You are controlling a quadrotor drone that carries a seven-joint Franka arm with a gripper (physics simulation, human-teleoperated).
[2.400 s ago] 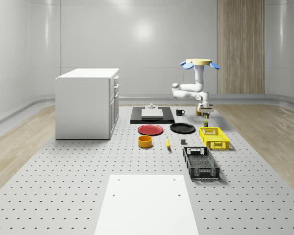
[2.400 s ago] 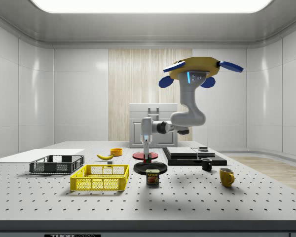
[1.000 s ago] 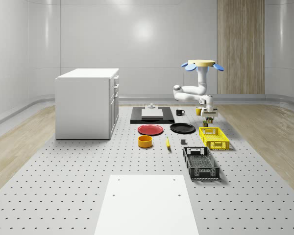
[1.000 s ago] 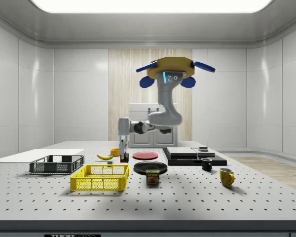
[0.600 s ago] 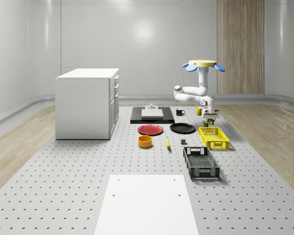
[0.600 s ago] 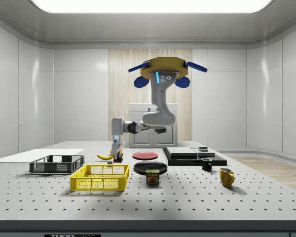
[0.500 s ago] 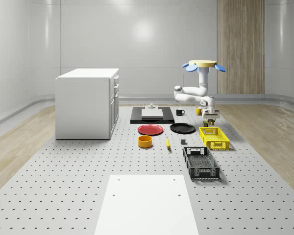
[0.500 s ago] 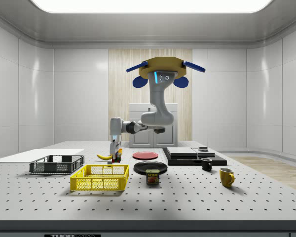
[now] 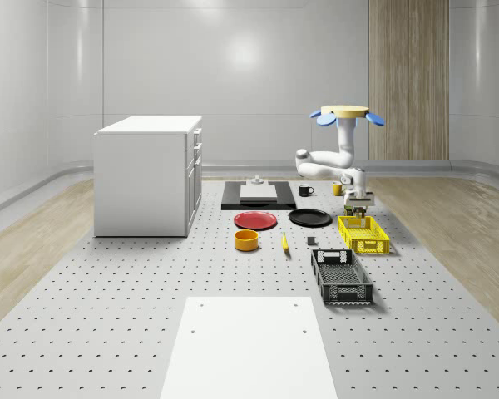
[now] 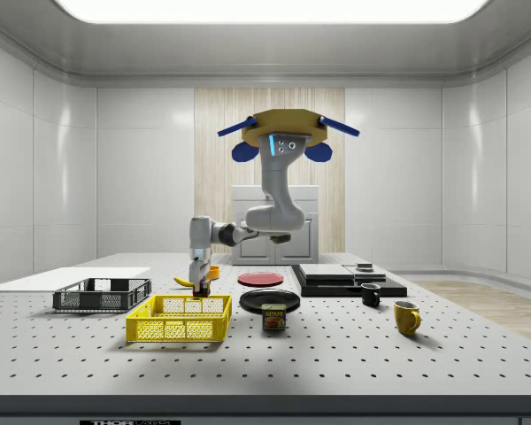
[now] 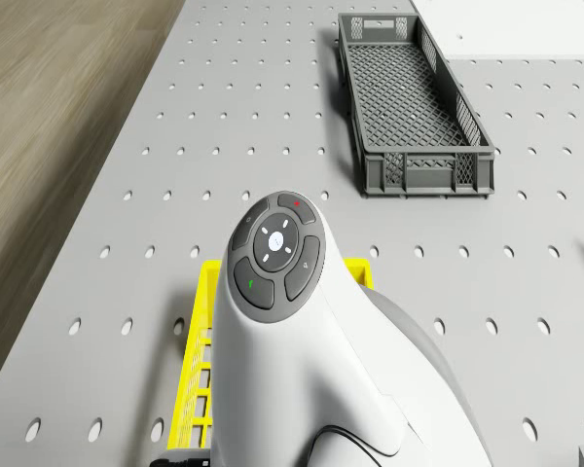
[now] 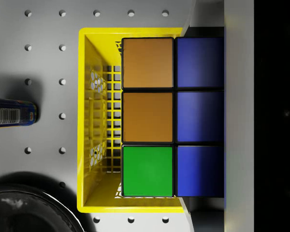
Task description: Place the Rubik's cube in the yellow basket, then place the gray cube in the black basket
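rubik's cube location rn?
The Rubik's cube is held in the pincer above the yellow basket's end nearest the Spam can.

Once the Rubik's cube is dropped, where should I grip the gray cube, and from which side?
Come straight down on the gray cube and pinch two opposite side faces. It sits low and flat on the table, apart from the banana and yellow basket, so probably only the top approach is free.

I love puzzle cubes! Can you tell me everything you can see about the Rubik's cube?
The Rubik's cube looks like glossy plastic, with two orange squares, one green and a row of three blue ones, all edged in black. The gripper holds it in the air over one end of the yellow basket, not yet inside, while the drone hovers above.
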